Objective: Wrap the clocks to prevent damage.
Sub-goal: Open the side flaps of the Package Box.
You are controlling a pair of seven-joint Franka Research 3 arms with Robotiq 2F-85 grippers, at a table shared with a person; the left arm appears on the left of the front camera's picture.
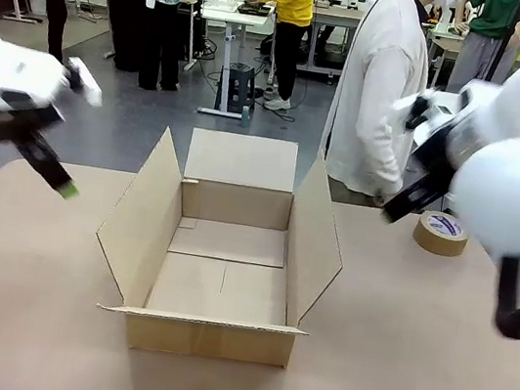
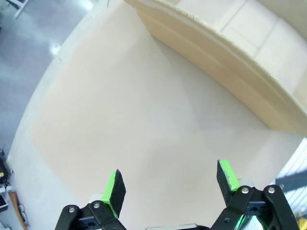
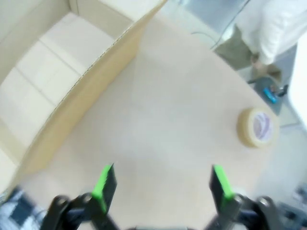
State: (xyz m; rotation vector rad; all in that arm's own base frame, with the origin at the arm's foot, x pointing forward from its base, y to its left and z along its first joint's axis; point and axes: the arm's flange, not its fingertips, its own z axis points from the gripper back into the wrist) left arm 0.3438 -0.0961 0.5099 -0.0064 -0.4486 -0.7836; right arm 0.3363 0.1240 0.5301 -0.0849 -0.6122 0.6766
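Observation:
No clocks are in view. An open, empty cardboard box sits mid-table with its flaps spread; its wall shows in the left wrist view and the right wrist view. My left gripper hangs open over bare table left of the box, and the front view shows it at the left edge. My right gripper is open above the table right of the box, nothing between its fingers. In the front view the right arm is raised at the right.
A roll of brown tape lies on the table at the far right, also seen in the right wrist view. A person in a white top stands at the far side. The brown table has bare room on both sides of the box.

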